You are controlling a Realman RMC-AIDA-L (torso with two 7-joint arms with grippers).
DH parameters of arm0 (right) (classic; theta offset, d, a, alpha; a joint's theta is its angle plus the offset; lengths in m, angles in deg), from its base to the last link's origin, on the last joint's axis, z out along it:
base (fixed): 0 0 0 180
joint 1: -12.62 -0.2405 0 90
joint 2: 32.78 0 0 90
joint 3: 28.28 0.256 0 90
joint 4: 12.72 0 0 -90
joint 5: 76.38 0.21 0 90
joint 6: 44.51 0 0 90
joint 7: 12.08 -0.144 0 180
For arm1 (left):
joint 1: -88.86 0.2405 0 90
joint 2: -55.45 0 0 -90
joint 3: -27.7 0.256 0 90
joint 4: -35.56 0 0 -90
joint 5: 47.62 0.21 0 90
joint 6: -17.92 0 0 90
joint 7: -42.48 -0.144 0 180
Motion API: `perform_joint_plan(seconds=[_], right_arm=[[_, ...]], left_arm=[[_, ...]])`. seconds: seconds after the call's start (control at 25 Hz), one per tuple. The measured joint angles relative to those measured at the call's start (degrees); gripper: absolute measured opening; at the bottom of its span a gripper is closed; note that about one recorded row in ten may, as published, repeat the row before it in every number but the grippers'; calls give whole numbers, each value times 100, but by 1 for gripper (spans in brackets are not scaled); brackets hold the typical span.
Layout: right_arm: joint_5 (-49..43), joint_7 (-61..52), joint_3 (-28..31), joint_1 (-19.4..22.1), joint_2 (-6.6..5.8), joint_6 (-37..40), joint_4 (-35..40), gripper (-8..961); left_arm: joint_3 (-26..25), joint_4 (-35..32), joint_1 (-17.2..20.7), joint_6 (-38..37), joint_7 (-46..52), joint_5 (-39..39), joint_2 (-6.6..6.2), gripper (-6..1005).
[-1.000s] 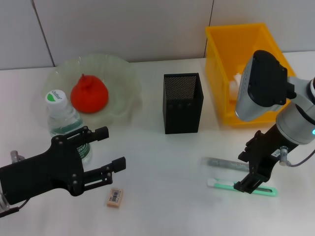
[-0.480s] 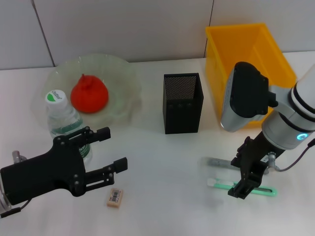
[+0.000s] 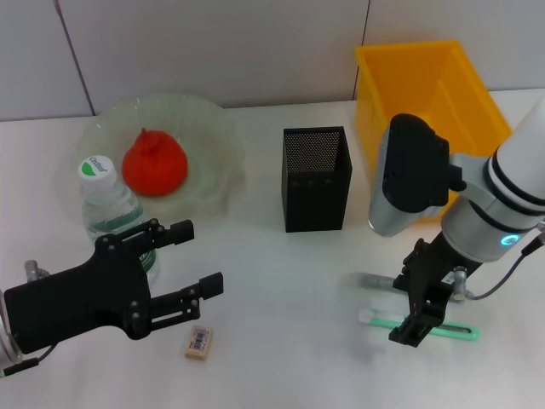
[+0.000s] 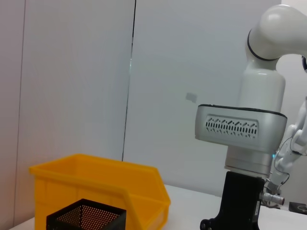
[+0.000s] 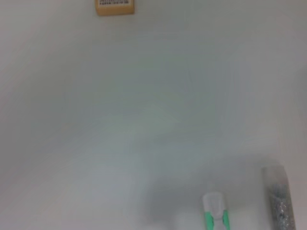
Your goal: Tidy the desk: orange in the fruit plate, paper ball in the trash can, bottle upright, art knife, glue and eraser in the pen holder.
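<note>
The orange [image 3: 155, 164] lies in the glass fruit plate [image 3: 217, 136]. Just in front of the plate, the bottle [image 3: 106, 204] stands upright. My left gripper [image 3: 194, 257] hovers open beside the bottle, above the eraser [image 3: 197, 342] [image 5: 115, 6]. At the right, my right gripper [image 3: 410, 327] hangs low over the green art knife [image 3: 451, 331] [image 5: 214, 213]. The clear glue stick [image 3: 373, 279] [image 5: 278, 203] lies just behind the knife. The black mesh pen holder [image 3: 316, 177] [image 4: 86, 216] stands mid-table. The paper ball is hidden.
The yellow trash can [image 3: 426, 77] [image 4: 96, 184] sits at the back right, partly covered by my right forearm [image 3: 409, 175]. In the left wrist view the right arm [image 4: 240, 129] stands beyond the trash can.
My right arm has swung left and down, bringing its gripper closer over the art knife's left part and covering the trash can's front. The left arm has barely shifted.
</note>
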Motion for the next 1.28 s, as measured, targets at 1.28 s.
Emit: perform_joint_plan(seconds=[1.28], right_arm=[[57,-82,-413,5,9,-467,239,523]], left_arm=[[-35,72,-25,26,-36,1,4,764]])
